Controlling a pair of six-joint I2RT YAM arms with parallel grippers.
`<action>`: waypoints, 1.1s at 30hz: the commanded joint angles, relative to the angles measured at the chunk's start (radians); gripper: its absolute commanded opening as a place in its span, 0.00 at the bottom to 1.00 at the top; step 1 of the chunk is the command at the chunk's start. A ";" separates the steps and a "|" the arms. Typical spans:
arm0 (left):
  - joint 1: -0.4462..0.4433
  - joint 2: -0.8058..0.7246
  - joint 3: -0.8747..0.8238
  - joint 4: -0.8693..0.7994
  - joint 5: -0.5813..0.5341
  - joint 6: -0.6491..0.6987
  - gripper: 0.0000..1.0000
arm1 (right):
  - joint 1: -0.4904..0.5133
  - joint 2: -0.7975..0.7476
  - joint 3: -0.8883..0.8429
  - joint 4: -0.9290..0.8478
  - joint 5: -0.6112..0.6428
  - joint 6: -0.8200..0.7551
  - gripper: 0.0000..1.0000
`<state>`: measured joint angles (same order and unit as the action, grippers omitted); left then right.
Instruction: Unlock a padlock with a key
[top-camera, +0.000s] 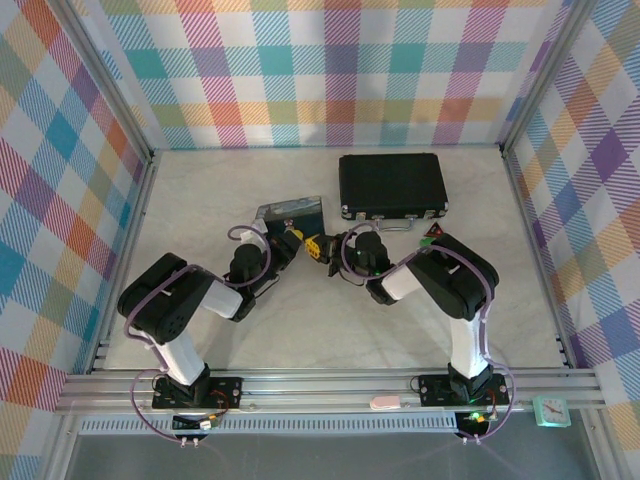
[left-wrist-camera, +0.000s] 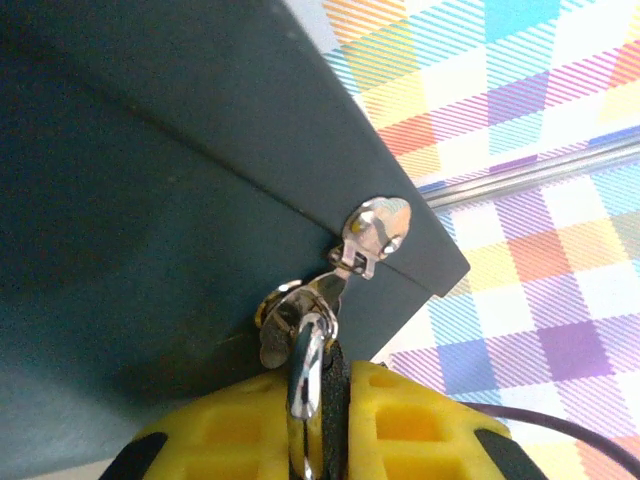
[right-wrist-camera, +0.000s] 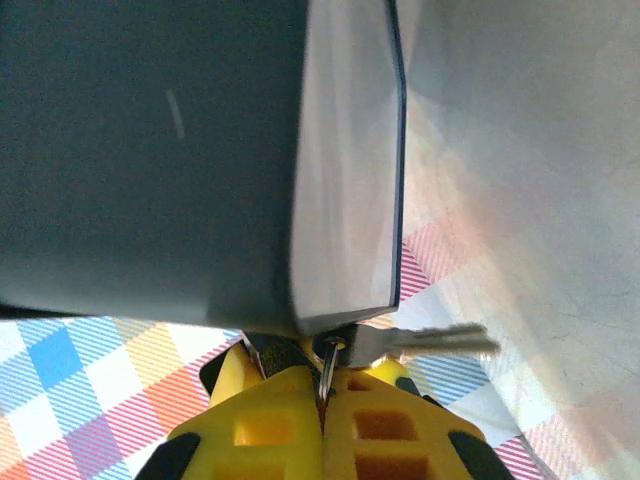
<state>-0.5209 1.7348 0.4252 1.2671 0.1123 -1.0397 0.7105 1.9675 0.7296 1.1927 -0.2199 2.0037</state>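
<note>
In the left wrist view my left gripper (left-wrist-camera: 326, 376) is shut on the padlock (left-wrist-camera: 306, 366). Its silvery shackle and black body are pinched between the yellow fingers. The shackle hangs from the metal latch (left-wrist-camera: 375, 232) on the edge of the blue tin (left-wrist-camera: 150, 200). In the right wrist view my right gripper (right-wrist-camera: 326, 378) is shut on the thin wire ring (right-wrist-camera: 328, 360) of the key (right-wrist-camera: 440, 342). The key sticks out sideways to the right, just under the tin's corner (right-wrist-camera: 340, 250). From above, the left gripper (top-camera: 290, 240) and right gripper (top-camera: 328, 250) meet tip to tip in front of the tin (top-camera: 290, 212).
A large black case (top-camera: 392, 186) lies behind the right gripper. A small red and green block (top-camera: 432, 235) sits beside the right arm. Checked walls close in the table on three sides.
</note>
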 joint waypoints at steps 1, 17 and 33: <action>-0.031 0.033 -0.029 0.087 0.100 0.163 0.00 | 0.033 -0.037 0.085 0.206 0.000 0.463 0.00; -0.023 0.035 -0.029 0.092 0.117 0.271 0.00 | 0.029 0.027 0.092 0.216 -0.073 0.482 0.00; -0.007 -0.052 -0.050 -0.002 0.026 0.154 0.00 | -0.068 0.060 0.013 0.068 -0.216 -0.066 0.34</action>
<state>-0.5152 1.7237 0.3740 1.2881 0.1299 -0.8646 0.6563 2.0460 0.7513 1.2400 -0.4168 2.0243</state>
